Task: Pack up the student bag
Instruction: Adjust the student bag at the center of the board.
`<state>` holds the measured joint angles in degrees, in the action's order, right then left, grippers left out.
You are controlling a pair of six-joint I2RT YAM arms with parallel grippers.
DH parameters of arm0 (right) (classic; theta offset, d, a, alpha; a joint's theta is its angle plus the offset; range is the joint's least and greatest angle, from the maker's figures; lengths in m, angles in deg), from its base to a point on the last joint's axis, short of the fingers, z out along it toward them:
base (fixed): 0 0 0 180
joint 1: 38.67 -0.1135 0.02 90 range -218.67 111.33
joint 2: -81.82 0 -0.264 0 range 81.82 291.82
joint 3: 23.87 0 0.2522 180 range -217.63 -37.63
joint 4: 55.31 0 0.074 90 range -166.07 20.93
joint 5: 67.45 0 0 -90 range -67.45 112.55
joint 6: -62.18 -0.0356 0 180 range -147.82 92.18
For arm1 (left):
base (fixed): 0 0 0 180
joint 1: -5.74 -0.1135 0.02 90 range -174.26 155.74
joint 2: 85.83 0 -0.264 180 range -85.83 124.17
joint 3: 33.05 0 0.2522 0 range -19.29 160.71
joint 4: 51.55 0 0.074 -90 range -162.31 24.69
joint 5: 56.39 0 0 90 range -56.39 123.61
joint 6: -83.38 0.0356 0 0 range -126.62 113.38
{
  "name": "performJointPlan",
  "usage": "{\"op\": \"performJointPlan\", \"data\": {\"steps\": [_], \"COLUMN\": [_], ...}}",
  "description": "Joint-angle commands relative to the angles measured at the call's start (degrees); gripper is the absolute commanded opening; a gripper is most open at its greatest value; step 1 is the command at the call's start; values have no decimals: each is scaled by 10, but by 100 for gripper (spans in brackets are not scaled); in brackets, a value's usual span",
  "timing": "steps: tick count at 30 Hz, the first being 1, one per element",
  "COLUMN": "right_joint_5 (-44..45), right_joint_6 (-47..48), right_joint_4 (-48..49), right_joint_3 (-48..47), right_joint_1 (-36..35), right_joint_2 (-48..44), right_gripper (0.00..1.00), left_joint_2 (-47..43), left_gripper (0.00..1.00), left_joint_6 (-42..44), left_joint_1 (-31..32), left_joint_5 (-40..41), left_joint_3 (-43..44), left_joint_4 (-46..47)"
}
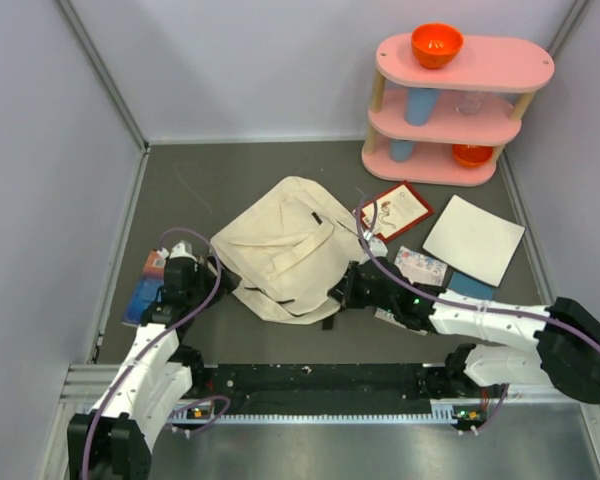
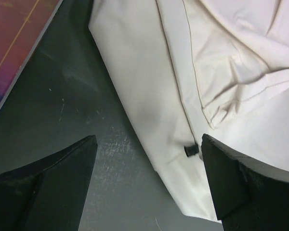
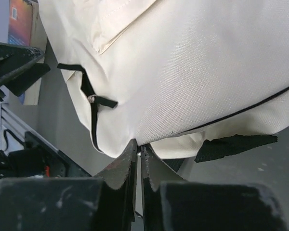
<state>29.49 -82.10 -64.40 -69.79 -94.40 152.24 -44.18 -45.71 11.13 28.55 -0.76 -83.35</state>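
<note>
student bag [image 1: 278, 250]: right claw [image 3: 138, 146] pressed together at near edge, left claw [image 2: 149, 142] spread at left edge.

Pale grey walls [image 1: 260, 60], dark grey tabletop [image 1: 210, 185], pink three-tier shelf [image 1: 500, 65] at far right corner

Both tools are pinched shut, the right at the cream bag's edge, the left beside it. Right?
Not quite: the left tool stands wide open beside the bag, as the left wrist view shows. The right tool is shut at the bag's edge.
</note>
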Motion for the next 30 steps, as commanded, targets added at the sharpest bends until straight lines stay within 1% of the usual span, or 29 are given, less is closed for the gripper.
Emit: {"op": "performJointPlan", "data": {"steps": [1, 2, 3, 4, 7, 8, 10, 11, 13, 15, 18, 19, 21, 22, 24, 25, 26, 27, 29, 30], "right_joint_5": [-4, -24, -37, -40, -60, -63, -65, -65, -67, -60, -59, -58, -54, -67, -67, -95, -105, -115, -149, -158], "right_joint_6": [147, 163, 175, 190, 197, 191, 183, 183, 196, 210, 249, 254, 265, 267, 259, 257, 255, 240, 224, 214], "right_joint_4": [2, -9, -18, -45, -59, -55, -35, -14, -2, -22, -22, -26, -45, -42, -18, -7, 3, 14, 36, 50], "right_joint_3": [36, 33, 31, 22, 18, 20, 27, 27, 12, -30, -67, -78, -114, -120, -128, -130, -131, -134, -135, -124], "right_joint_1": [21, 37, 43, 47, 46, 45, 31, 23, 2, -23, -33, -33, -33, -33, -33, -33, -33, -33, -39, -45], "right_joint_2": [-56, -56, -57, -59, -91, -121, -146, -155, -155, -128, -92, -53, -13, 23, 59, 89, 110, 125, 169, 180], "right_gripper": [12, 21, 24, 35, 55, 58, 64, 65, 65, 65, 66, 66, 65, 65, 64, 64, 62, 57, 50, 43], "left_joint_2": [6, 8, 16, 19, 35, 41, 62, 69, 91, 109, 129, 134, 144, 148, 157, 158, 157, 156, 150, 147], "left_gripper": [94, 93, 94, 94, 94, 94, 94, 94, 93, 93, 90, 89, 85, 82, 77, 75, 70, 67, 61, 59], "left_joint_6": [-14, -18, -25, -29, -45, -54, -66, -73, -76, -75, -87, -92, -105, -106, -109, -110, -111, -112, -114, -114], "left_joint_1": [0, 0, 0, 0, 0, 0, 0, 0, 0, 0, 0, 0, 0, 0, 0, 0, 0, 0, 0, 0], "left_joint_5": [-12, -17, -22, -32, -58, -79, -93, -98, -95, -86, -72, -67, -61, -63, -71, -75, -81, -83, -87, -87], "left_joint_3": [-15, -19, -24, -34, -55, -59, -70, -72, -74, -74, -67, -66, -66, -66, -69, -72, -75, -81, -86, -90], "left_joint_4": [44, 53, 61, 69, 110, 127, 154, 171, 175, 199, 202, 203, 209, 212, 216, 223, 226, 228, 228, 229]}}
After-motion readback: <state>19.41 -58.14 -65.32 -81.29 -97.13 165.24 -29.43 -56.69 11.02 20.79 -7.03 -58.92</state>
